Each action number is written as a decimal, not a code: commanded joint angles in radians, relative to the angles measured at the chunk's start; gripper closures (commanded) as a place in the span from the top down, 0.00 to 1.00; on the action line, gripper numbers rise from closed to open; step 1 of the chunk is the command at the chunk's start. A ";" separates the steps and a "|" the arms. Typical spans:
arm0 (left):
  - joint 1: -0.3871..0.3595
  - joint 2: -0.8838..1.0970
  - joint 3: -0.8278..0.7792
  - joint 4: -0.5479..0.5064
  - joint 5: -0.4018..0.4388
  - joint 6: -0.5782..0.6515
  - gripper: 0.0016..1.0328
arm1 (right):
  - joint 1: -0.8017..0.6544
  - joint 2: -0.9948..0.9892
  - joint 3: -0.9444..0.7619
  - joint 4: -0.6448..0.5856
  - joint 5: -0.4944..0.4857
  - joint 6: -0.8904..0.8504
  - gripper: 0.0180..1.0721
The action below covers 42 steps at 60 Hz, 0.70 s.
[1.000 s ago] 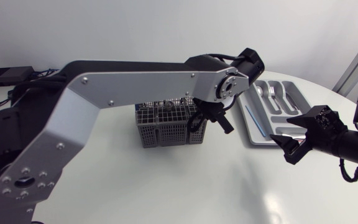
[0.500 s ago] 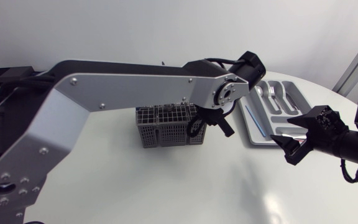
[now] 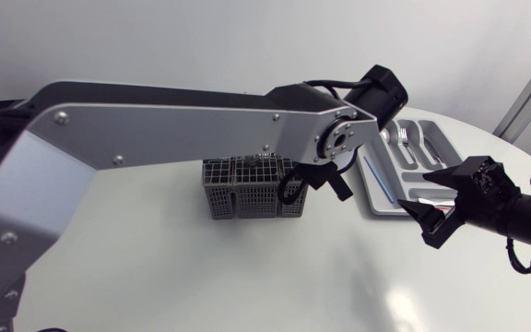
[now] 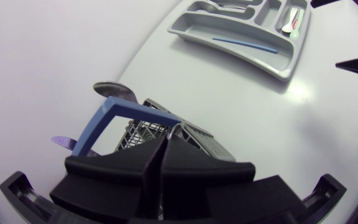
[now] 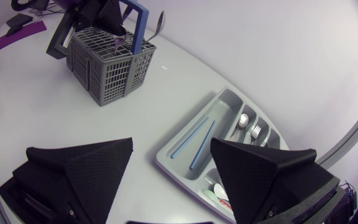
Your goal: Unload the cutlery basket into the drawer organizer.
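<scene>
The grey mesh plastic cutlery basket (image 3: 247,191) with a blue handle (image 4: 103,123) stands on the white desk (image 3: 201,272) beside the grey drawer organizer (image 3: 377,207), under the closed jaws of the left gripper (image 4: 165,146), whose arm has risen slightly, while the jaws of the right gripper (image 5: 171,155) gape open.

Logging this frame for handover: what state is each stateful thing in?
Grey mesh cutlery basket with blue handle: upright, holds cutlery.
Grey plastic drawer organizer: partly filled.
Left end effector: shut, over the basket.
Right end effector: open, near the organizer.
</scene>
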 commanded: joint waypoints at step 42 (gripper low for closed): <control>-0.005 -0.343 -0.206 0.214 -0.026 0.051 0.07 | 0.193 -0.186 -0.023 0.010 -0.022 0.232 0.86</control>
